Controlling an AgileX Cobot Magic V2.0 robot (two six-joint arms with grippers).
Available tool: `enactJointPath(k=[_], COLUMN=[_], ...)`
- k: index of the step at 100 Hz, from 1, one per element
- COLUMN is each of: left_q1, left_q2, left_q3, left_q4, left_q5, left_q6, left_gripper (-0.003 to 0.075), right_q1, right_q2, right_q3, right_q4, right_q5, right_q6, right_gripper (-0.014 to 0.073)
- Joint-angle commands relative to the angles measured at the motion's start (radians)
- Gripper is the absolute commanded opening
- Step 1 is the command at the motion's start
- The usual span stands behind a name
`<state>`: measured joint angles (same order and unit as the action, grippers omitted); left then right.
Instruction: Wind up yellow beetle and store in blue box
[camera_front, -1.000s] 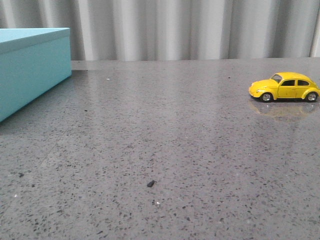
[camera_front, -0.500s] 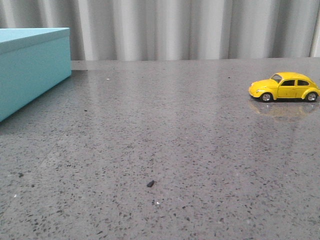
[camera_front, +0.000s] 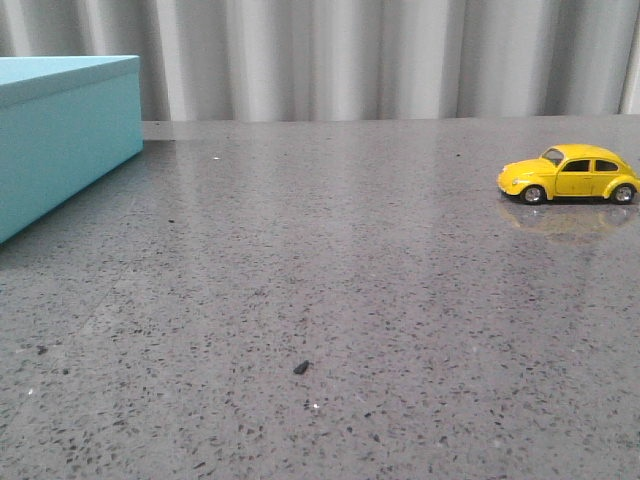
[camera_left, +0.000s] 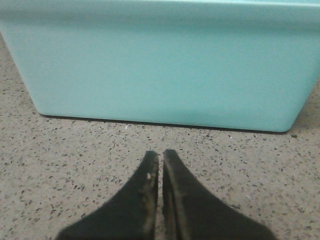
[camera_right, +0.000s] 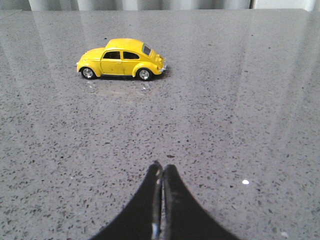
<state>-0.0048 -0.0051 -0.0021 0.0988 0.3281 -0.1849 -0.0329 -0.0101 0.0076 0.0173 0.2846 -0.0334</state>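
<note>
The yellow beetle (camera_front: 570, 173) stands on its wheels at the right side of the grey speckled table, nose pointing left in the front view. It also shows in the right wrist view (camera_right: 121, 59), well beyond my right gripper (camera_right: 162, 166), which is shut and empty over the table. The blue box (camera_front: 60, 130) stands at the far left. In the left wrist view the blue box's side (camera_left: 160, 65) fills the view just beyond my left gripper (camera_left: 160, 152), which is shut and empty. Neither gripper shows in the front view.
A small dark speck (camera_front: 300, 367) lies on the table (camera_front: 330, 260) near the front middle. A grey pleated curtain (camera_front: 380, 60) runs behind the table's far edge. A white speck (camera_right: 245, 182) lies near the right gripper.
</note>
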Motion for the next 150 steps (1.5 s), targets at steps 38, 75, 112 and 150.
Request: enactJointPath(k=[38,75,112,150], left_q1=[-0.008,-0.008,-0.008,-0.008], left_q2=[-0.029,-0.029,-0.023,0.145], left_q3=[0.028,0.028,-0.036,-0.240], left_q4=[0.039,0.031,-0.147,-0.117], left_q5=[-0.350,-0.483,-0.483,-0.341], left_q6=[-0.012,-0.012,-0.012,-0.012], left_gripper=[-0.0021,-0.0021,-0.0021,-0.0021], right_q1=[-0.003,-0.003,-0.003,-0.003], right_q2=[-0.020,-0.020,0.038,0.352], right_q3=[0.023,0.021,-0.076,-0.376], right_q4=[0.005,0.005,0.044,0.044], right_q5=[-0.224,-0.318,-0.185,0.106], right_q6=[-0.006,-0.006,-0.004,-0.004], right_gripper=[-0.0061,-0.0061,-0.0061,-0.0061])
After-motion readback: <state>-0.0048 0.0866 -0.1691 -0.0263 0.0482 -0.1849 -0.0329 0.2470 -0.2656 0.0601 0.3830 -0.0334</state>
